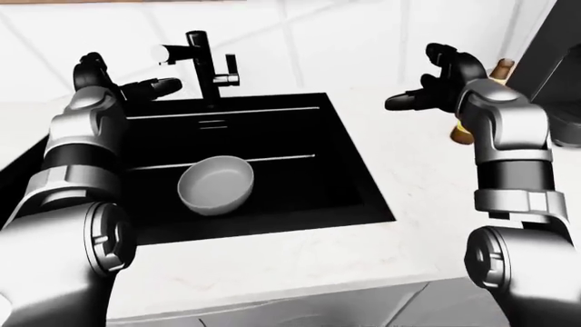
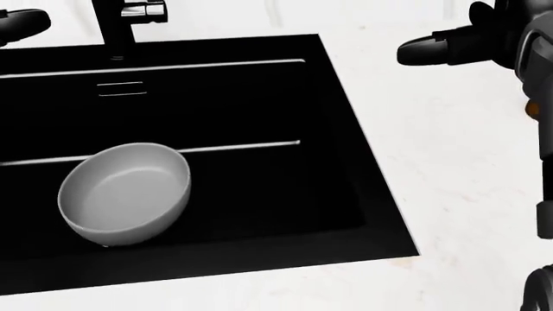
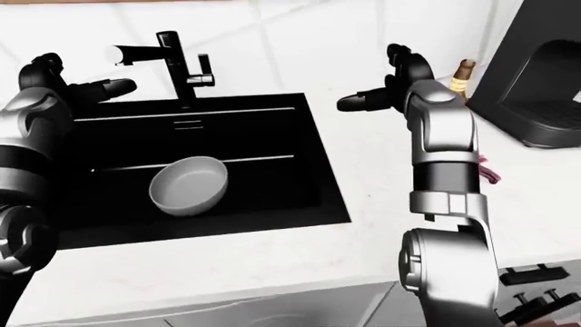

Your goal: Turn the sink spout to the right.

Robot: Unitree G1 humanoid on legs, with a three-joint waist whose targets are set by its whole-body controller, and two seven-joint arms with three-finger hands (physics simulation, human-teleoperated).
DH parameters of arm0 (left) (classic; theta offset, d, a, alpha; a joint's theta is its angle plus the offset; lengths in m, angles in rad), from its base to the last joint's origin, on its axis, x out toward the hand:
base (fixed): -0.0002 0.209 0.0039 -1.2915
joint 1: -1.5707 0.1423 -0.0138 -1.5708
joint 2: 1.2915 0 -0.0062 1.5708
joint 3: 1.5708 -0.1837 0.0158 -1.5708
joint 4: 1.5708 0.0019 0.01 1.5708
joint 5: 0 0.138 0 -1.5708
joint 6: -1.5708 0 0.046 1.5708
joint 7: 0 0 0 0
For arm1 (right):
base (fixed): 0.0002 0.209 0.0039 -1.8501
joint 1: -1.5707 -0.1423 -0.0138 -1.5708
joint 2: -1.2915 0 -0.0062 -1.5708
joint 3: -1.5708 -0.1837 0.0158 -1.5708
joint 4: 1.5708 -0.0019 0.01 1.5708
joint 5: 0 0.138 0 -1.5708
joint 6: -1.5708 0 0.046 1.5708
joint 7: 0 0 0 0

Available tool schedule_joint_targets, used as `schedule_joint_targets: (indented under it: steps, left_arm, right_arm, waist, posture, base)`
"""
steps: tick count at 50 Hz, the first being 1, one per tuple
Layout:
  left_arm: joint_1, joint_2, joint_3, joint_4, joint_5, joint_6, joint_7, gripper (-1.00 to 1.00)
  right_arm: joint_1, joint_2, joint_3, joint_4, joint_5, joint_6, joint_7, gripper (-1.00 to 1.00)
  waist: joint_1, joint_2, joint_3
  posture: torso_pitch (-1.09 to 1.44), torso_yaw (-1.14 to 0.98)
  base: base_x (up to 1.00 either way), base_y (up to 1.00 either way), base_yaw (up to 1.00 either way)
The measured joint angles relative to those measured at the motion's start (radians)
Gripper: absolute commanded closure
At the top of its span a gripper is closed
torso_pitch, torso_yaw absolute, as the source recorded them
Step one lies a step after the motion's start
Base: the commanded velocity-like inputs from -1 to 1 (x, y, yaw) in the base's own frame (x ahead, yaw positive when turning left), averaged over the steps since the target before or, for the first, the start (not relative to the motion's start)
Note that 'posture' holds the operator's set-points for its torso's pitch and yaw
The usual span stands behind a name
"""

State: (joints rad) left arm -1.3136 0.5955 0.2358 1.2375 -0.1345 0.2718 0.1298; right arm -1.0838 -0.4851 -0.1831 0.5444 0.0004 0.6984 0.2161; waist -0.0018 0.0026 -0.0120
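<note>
1. Sink (image 1: 354,197): black rectangular basin set into my white counter (image 1: 427,177), filling the middle of both eye views and most of the head view
2. Faucet (image 1: 201,65): black upright column at the top edge of the basin, with a small side lever (image 1: 231,68) on its right in the left-eye view
3. Sink spout (image 1: 175,53): short black arm at the top of the column, pointing toward the view's left, its pale end facing left, above the basin's top left corner
4. Bowl (image 1: 216,184): pale grey, upright, lying in the basin's lower left part, apart from the faucet
5. Left hand (image 1: 136,87): I hold it raised at the view's left, just below and left of the spout's tip; fingers (image 1: 156,86) extended toward the faucet, not closed on anything; whether it touches the spout I cannot tell
6. Right hand (image 1: 434,85): raised over the counter right of the basin, well apart from the faucet; fingers spread, one pointing left, gripping nothing
7. Bottle (image 3: 461,73): brown with a tan top, standing behind my right forearm, mostly hidden
8. Dark appliance (image 3: 536,82): on the counter at the right-eye view's far right
9. Pink item (image 3: 488,170): small, beside my right arm; kind unclear
</note>
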Motion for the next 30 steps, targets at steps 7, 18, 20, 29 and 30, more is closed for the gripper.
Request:
schedule_joint_targets:
  steps: [7, 18, 20, 29, 30]
  left_arm:
    - [-0.015, -0.029, -0.011, 0.014, 0.013, -0.008, 0.016, -1.00]
    - [-0.095, -0.078, -0.009, 0.103, 0.073, 0.135, 0.089, -1.00]
    - [-0.102, -0.085, 0.014, 0.103, 0.069, 0.088, 0.118, -1.00]
    - [-0.122, -0.115, 0.014, 0.112, 0.090, 0.046, 0.146, -1.00]
    - [-0.123, -0.117, 0.015, 0.114, 0.091, 0.048, 0.148, -1.00]
  right_arm:
    - [0.005, 0.001, -0.001, 0.000, 0.000, -0.001, -0.002, -1.00]
    - [0.005, 0.001, 0.000, -0.001, 0.003, 0.003, -0.002, -1.00]
    - [0.006, 0.001, 0.000, 0.002, 0.003, 0.000, -0.001, -1.00]
    - [0.007, -0.008, -0.002, -0.007, 0.005, 0.007, 0.004, -1.00]
    - [0.006, -0.008, -0.003, -0.007, 0.005, 0.005, 0.004, -1.00]
  waist:
    - [0.005, -0.002, -0.023]
    - [0.002, -0.005, -0.023]
    - [0.002, -0.005, -0.023]
    - [0.004, -0.002, -0.028]
    - [0.003, -0.003, -0.029]
  posture:
    - [-0.10, 0.00]
    - [-0.10, 0.00]
    - [-0.10, 0.00]
    - [-0.10, 0.00]
    - [-0.10, 0.00]
  base:
    - [0.00, 0.00, 0.00]
    - [0.00, 0.00, 0.00]
    - [0.00, 0.00, 0.00]
    - [0.00, 0.00, 0.00]
    - [0.00, 0.00, 0.00]
